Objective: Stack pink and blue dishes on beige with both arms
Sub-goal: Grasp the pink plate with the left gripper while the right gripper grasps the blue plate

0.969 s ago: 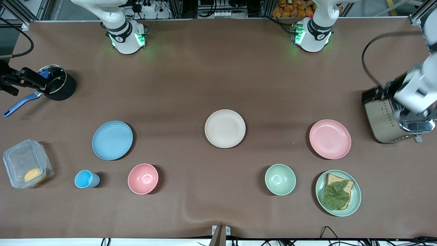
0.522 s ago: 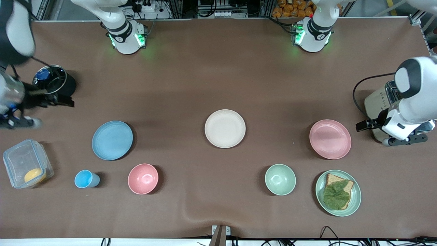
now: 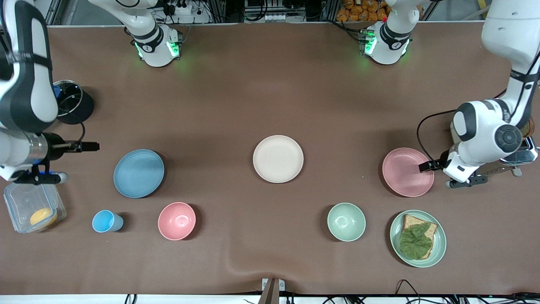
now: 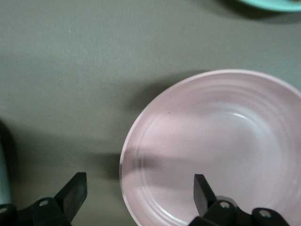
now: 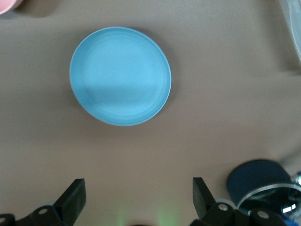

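The pale pink plate (image 3: 405,173) lies toward the left arm's end of the table. The light blue plate (image 3: 138,173) lies toward the right arm's end, and the beige plate (image 3: 278,158) sits between them, bare. My left gripper (image 3: 425,166) hangs open low over the pink plate's (image 4: 216,150) rim, one finger over the plate and one outside it; in its wrist view the left gripper (image 4: 138,193) holds nothing. My right gripper (image 3: 92,146) is open over bare table beside the blue plate (image 5: 120,75), apart from it; the right gripper (image 5: 137,195) is empty.
Nearer the camera stand a blue cup (image 3: 105,221), a pink bowl (image 3: 176,221), a green bowl (image 3: 346,221) and a green plate (image 3: 441,249) with bread and a leaf. A clear box (image 3: 25,198), a black pot (image 3: 74,105) and a toaster (image 3: 525,148) sit at the table's ends.
Both arms swung in from the table's ends. The left gripper moved from the toaster to the pink plate's rim; the right gripper moved from the pot toward the blue plate.
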Controlling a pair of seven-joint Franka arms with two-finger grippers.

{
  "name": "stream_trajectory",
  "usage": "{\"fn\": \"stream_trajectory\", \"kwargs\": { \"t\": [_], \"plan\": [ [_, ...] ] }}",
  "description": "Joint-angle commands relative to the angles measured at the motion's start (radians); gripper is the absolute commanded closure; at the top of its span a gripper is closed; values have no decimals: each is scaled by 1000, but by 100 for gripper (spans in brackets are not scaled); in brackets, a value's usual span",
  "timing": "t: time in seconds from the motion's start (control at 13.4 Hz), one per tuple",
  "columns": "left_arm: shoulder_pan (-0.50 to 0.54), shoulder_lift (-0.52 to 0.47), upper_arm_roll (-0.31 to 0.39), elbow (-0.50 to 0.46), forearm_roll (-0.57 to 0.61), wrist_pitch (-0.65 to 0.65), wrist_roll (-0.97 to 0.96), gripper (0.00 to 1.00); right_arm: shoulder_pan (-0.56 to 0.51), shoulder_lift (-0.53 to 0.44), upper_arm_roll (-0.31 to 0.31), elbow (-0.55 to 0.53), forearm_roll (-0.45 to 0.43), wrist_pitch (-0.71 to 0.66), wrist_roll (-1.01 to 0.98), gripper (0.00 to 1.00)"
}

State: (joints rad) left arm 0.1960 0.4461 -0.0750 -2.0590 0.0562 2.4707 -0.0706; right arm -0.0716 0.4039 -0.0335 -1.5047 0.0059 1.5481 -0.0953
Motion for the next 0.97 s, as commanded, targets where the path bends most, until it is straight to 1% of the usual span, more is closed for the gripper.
{"fn": "stream_trajectory", "kwargs": {
  "t": [0.0,0.07,0.22,0.37,0.6,0.67,0.82,0.89],
  "plan": [
    [7,-17,-3,-24,17,30,-2,0,-17,47,10,23,8,14,-24,0],
    [11,-3,-3,-26,17,51,-3,0,-4,55,9,26,5,10,-18,0],
    [11,12,-2,-27,17,66,-3,0,-13,93,10,26,8,32,-32,0],
    [13,22,0,-27,17,70,-2,0,-17,145,10,20,6,99,-34,0],
    [46,36,0,-26,33,88,9,0,-34,214,12,14,8,191,-35,0],
    [46,36,0,-26,33,93,9,5,-39,239,12,12,8,220,-35,0],
    [46,37,0,-26,33,93,9,26,-42,253,12,-5,8,236,-38,0],
    [45,37,0,-26,33,93,9,34,-42,256,12,-24,8,269,-38,0]
  ]
}}
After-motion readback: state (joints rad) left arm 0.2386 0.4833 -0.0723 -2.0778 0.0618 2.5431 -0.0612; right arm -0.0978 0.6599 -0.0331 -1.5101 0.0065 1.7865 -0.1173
